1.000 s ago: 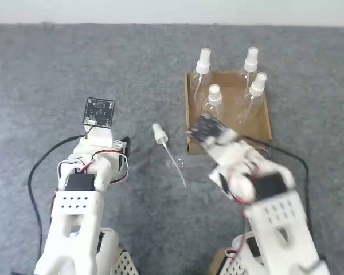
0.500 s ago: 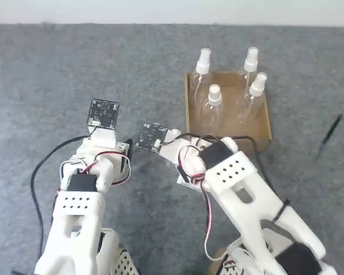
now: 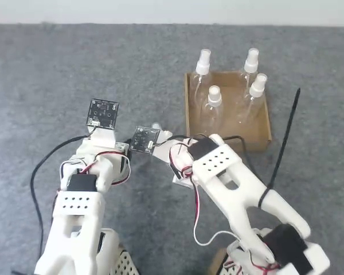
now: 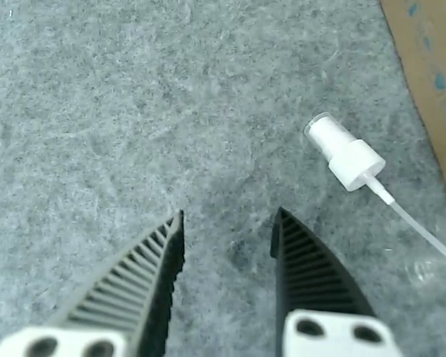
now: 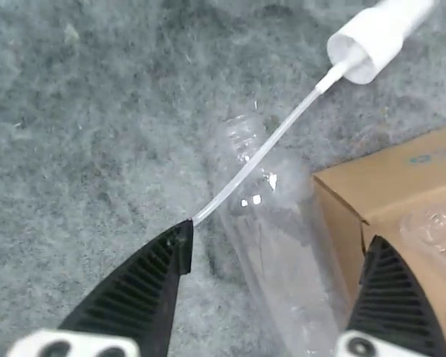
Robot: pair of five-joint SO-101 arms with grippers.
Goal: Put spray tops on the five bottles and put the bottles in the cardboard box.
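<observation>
- Grey carpet [image 3: 57, 63] covers the whole table. The cardboard box [image 3: 229, 80] sits on it with four bottles [image 3: 213, 103] standing inside, spray tops already on.
- The fifth bottle [image 5: 279, 223], clear and with no top, is lying on its side just beside the box.
- A loose spray top [image 4: 346, 155] is on the carpet, with its thin tube running across that bottle's neck.
- The right gripper [image 5: 281, 236] is spread wide over the lying bottle and isn't holding anything.
- The left gripper [image 4: 230, 216] has its jaws apart too, over bare carpet near the spray top.

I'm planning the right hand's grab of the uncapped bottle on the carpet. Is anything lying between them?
Yes. The spray top has its thin tube lying across the bottle near the neck, with the tube's end by one side of the open right hand. Nothing else visible intervenes. The cardboard box sits beside the bottle.
</observation>
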